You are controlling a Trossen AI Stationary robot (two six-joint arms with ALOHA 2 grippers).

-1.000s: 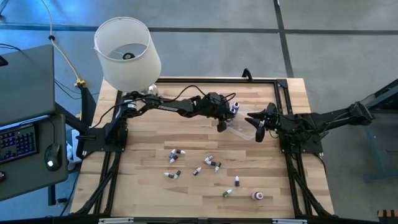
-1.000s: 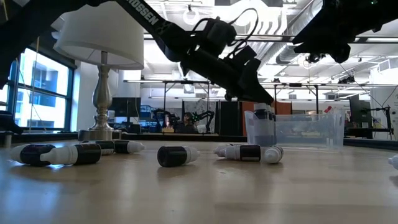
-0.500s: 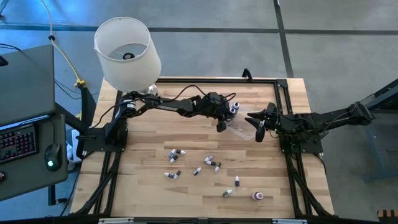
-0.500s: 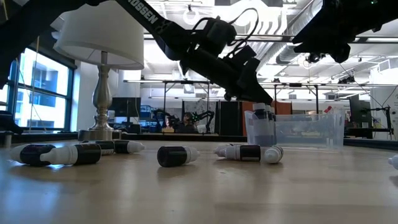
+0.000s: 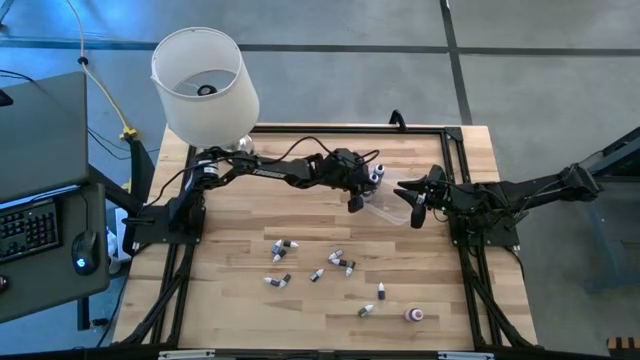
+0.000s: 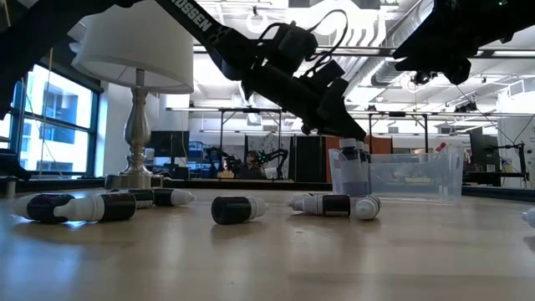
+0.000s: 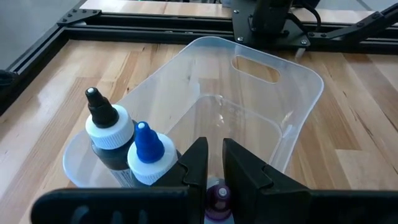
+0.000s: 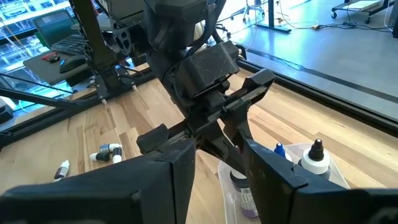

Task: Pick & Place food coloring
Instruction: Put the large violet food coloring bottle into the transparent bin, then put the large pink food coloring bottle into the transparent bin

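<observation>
You have a white-shaded lamp (image 5: 204, 82) at the table's far left corner, a clear plastic tub (image 7: 273, 106) mid-table, keyboard (image 5: 28, 228) and mouse (image 5: 82, 252) alongside.

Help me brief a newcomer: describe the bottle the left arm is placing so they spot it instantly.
Find the clear plastic tub between the two arms. The left tool reaches into it, with a small bottle between its fingers. It has a purple top, unlike the two upright bottles beside it, tipped black and blue.

I see even, bright overhead light, with glare on the table (image 7: 74, 93) near its corner; my low view blurs nearest the lens.
</observation>
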